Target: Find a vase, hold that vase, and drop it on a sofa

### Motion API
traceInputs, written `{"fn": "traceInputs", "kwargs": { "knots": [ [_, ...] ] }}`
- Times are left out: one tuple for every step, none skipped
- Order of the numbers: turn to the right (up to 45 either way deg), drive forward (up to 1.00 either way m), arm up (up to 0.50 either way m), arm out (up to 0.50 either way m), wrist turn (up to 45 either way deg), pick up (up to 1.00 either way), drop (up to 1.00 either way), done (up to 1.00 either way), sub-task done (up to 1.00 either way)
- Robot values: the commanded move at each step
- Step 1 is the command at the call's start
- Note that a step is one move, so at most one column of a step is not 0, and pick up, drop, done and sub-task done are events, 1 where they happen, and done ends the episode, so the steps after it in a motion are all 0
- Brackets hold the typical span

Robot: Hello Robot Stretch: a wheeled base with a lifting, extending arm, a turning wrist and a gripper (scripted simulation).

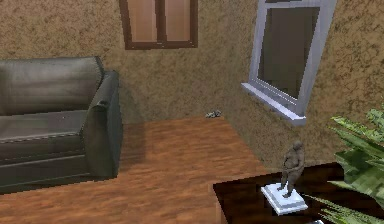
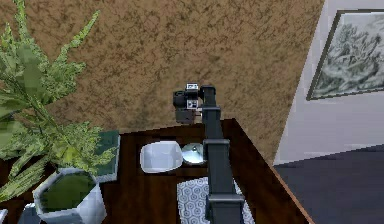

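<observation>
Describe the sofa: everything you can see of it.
The sofa is dark grey with a smooth, leather-like look. A thick back cushion, a wide seat cushion and one rounded, padded arm show; its other end is cut off by the forward view's left edge. It stands level on the wooden floor, its back toward the speckled brown wall.

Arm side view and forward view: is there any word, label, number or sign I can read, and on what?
None readable.
Two small white squares on the dark square arm bar: black marks, no legible characters.
Grey framed wall picture: no legible writing.
</observation>
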Motion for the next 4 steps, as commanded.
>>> {"fn": "traceInputs", "kwargs": {
  "knots": [
    [0.0,0.0,-0.3,0.0,0.0,0.0,0.0,0.0,0.0],
    [0.0,0.0,0.0,0.0,0.0,1.0,0.0,0.0,0.0],
    [0.0,0.0,0.1,0.0,0.0,0.0,0.0,0.0,0.0],
    [0.0,0.0,0.34,0.0,0.0,0.0,0.0,0.0,0.0]
  ]
}}
